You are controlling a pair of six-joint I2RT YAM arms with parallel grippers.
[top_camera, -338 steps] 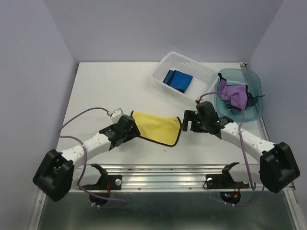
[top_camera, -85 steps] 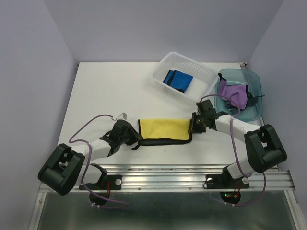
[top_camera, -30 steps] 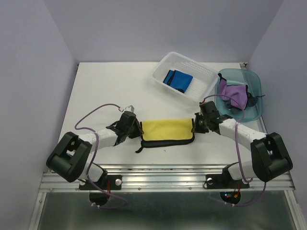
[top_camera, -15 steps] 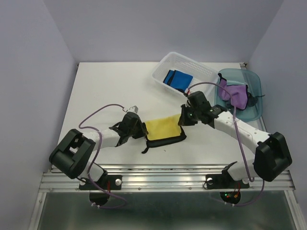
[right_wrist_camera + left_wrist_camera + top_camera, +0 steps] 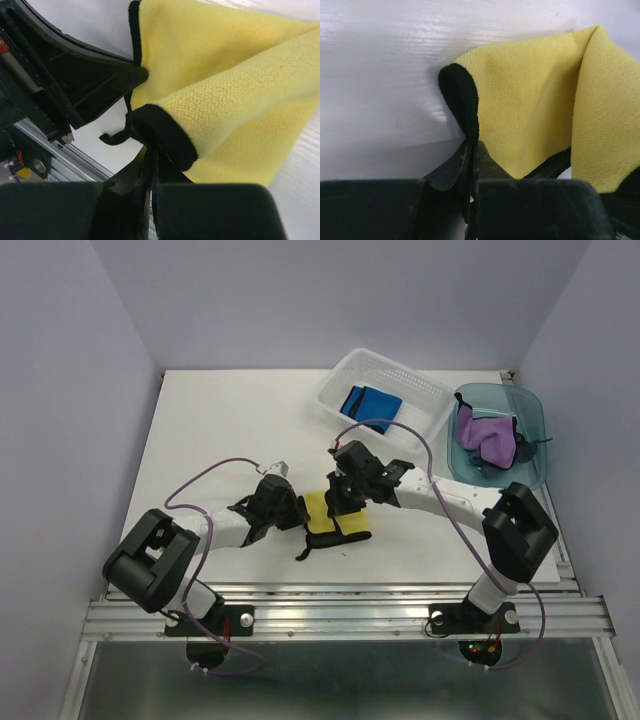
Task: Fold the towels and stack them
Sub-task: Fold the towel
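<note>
The yellow towel point(image 5: 322, 516) with black trim lies doubled over near the table's front middle. My left gripper point(image 5: 298, 512) is shut on its left black-edged corner point(image 5: 462, 100) at table level. My right gripper point(image 5: 342, 502) is shut on the other black edge point(image 5: 170, 132) and holds that end over the lower layer, close to the left gripper point(image 5: 90, 80). In both wrist views the yellow towel point(image 5: 530, 105) point(image 5: 240, 105) shows as two layers. A blue towel point(image 5: 370, 406) lies in the white basket point(image 5: 420, 390). A purple towel point(image 5: 487, 438) sits in the teal bin point(image 5: 535, 415).
The basket and the bin stand side by side at the back right. A black strip point(image 5: 312, 548) of the towel's edge trails toward the front rail point(image 5: 340, 612). Cables loop above both arms.
My right gripper has travelled left with its end of the yellow towel, bringing it over to the left gripper. The towel now looks about half as wide. The left gripper has moved a shorter way.
</note>
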